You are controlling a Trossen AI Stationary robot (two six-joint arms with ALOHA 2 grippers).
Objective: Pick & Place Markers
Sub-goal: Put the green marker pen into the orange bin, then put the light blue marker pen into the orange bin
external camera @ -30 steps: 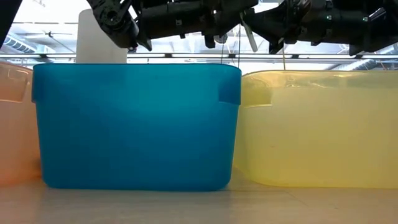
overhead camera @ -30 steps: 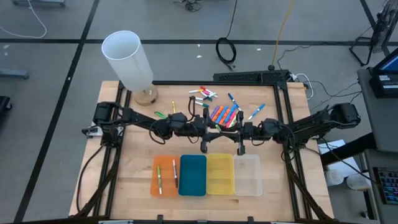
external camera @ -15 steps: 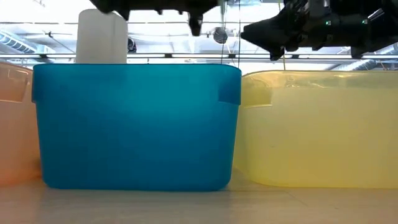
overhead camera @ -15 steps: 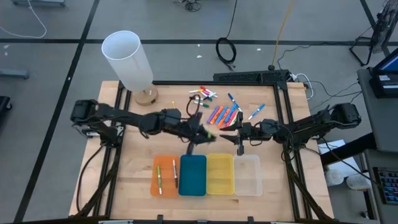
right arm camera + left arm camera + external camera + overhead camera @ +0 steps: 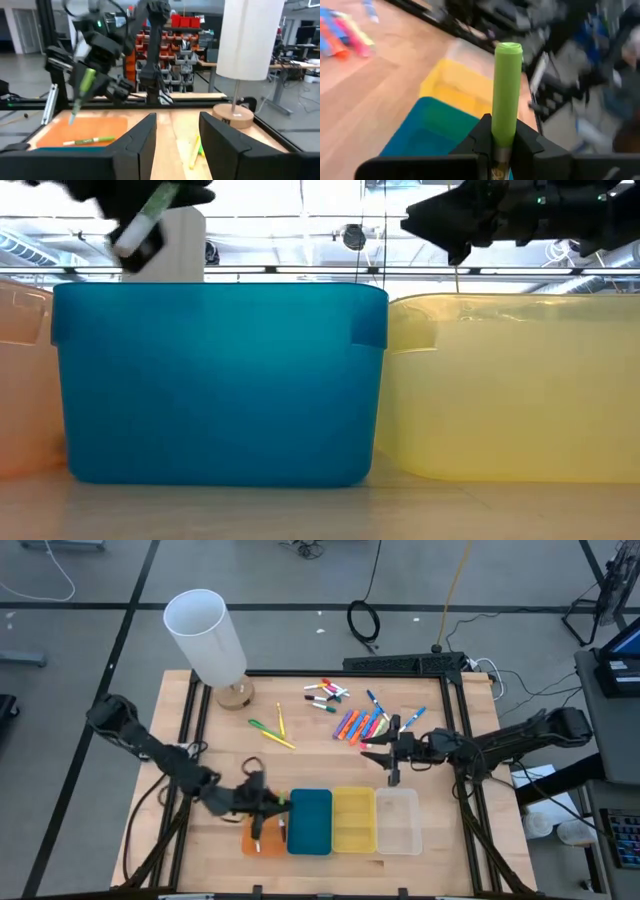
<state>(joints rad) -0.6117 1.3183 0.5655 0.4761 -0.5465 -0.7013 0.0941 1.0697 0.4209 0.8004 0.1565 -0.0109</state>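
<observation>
Holding a green marker [image 5: 506, 95] over the orange tray [image 5: 247, 836], the left pincer [image 5: 262, 812]; right pincer [image 5: 177, 132] empty, parted.

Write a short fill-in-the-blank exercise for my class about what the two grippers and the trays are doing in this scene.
1. The left gripper is shut on a ____ marker.
2. That gripper hangs over the ____ tray.
3. The right gripper holds nothing and its fingers are ____.
4. Between the blue tray and the clear tray sits the ____ tray.

Missing words: green; orange; open; yellow
</observation>
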